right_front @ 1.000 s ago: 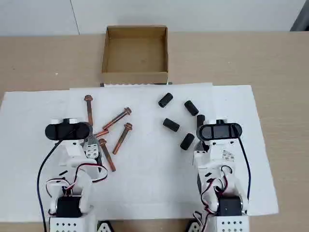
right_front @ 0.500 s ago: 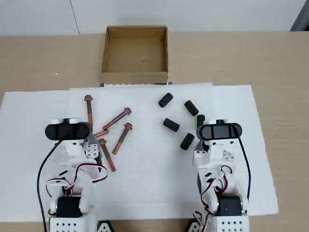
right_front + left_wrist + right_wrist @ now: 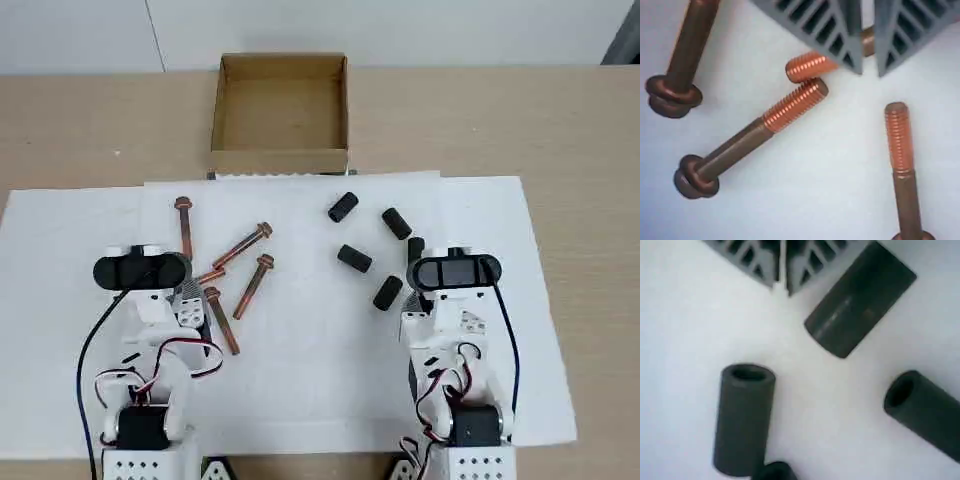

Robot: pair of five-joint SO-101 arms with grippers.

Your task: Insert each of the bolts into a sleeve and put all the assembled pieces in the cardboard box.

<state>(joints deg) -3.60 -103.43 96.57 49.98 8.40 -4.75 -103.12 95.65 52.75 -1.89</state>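
1. Counter carries everything, with a white sheet spread over its near part.
2. Cardboard box sits open-topped at the sheet's far edge, with its bare floor showing.
3. Left arm and right arm sit low at the near edge, well apart.
4. Five bolts lie loose on the sheet ahead of the left arm, one partly under it.
5. Five sleeves lie on their sides ahead of the right arm, separate. None is assembled yet.
6. Left fingers have a narrow gap and grip nothing. One bolt lies flat beneath them.
7. Right fingers are closed to a slit, with a sleeve just beside the tips.
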